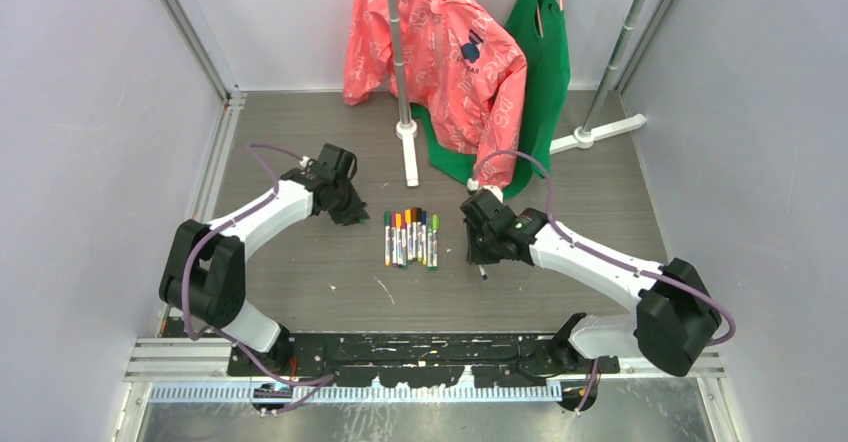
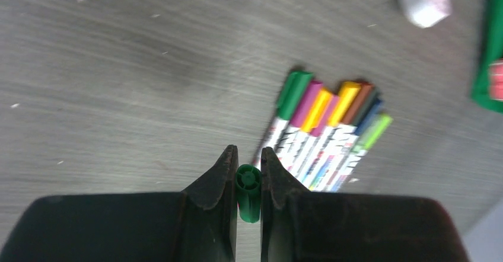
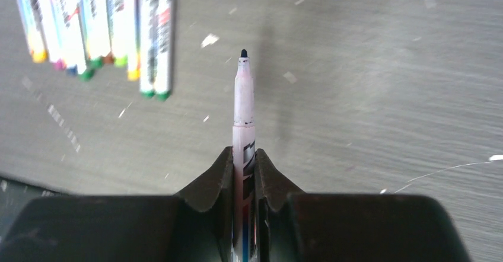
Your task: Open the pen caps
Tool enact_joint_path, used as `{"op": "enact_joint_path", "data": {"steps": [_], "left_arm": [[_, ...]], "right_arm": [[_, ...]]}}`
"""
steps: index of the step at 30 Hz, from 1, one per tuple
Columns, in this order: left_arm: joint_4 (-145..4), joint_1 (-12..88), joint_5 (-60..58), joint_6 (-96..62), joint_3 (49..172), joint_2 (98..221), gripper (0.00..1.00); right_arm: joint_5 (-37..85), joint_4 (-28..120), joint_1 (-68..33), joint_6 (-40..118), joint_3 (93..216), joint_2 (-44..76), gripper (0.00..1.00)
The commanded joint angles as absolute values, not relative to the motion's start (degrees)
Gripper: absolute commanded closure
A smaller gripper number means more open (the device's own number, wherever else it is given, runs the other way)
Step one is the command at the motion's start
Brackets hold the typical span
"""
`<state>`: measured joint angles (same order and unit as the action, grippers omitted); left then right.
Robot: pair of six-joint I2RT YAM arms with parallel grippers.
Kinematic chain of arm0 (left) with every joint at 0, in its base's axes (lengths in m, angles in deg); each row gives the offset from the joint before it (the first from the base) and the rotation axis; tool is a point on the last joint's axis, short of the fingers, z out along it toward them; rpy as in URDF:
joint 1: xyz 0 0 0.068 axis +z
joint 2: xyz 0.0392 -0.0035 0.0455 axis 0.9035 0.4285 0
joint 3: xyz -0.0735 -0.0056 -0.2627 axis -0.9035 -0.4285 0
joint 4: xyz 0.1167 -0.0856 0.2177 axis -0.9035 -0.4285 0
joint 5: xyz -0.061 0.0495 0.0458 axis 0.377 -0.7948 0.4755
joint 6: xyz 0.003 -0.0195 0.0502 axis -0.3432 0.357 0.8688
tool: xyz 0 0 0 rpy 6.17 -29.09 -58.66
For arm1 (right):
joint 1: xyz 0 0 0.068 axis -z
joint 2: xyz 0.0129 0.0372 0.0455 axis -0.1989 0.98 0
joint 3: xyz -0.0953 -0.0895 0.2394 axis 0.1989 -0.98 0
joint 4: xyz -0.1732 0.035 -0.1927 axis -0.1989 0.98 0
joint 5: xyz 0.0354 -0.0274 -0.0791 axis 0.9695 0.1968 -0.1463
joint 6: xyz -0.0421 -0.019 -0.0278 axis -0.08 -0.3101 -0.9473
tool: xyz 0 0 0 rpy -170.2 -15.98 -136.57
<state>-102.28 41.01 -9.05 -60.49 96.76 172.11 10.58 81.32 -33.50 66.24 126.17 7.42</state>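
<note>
A row of capped pens (image 1: 411,238) lies on the grey table between the arms; it shows in the left wrist view (image 2: 323,133) and at the top left of the right wrist view (image 3: 95,31). My left gripper (image 2: 248,158) is shut on a small green pen cap (image 2: 248,192), held just left of the row (image 1: 347,209). My right gripper (image 3: 244,161) is shut on the whitish barrel of an uncapped pen (image 3: 244,105) whose dark tip points away, just right of the row (image 1: 478,252).
A white stand base (image 1: 408,152) and pole stand behind the row. A pink jacket (image 1: 440,52) and a green garment (image 1: 545,72) hang at the back. Another stand foot (image 1: 598,132) is at the back right.
</note>
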Motion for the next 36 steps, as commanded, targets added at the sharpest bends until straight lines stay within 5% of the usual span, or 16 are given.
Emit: {"op": "enact_joint_path", "data": {"steps": [1,8,23,36], "left_arm": [[-109.95,39.34,-15.83,-55.56,100.73,174.14,1.00],[-113.51,38.54,-19.35,-55.27,101.69,178.44,1.00],[-115.10,38.04,-22.01,-56.41,100.49,182.21,0.85],[-116.38,38.09,-22.20,-57.61,99.96,181.59,0.69]], "right_arm": [[4.00,76.17,-28.82,64.15,125.65,10.04,0.99],[0.93,70.82,-24.32,61.46,125.70,18.05,0.94],[-1.39,73.01,-20.13,62.55,129.40,27.94,0.68],[-1.81,77.44,-19.99,62.75,131.38,25.72,0.60]]}}
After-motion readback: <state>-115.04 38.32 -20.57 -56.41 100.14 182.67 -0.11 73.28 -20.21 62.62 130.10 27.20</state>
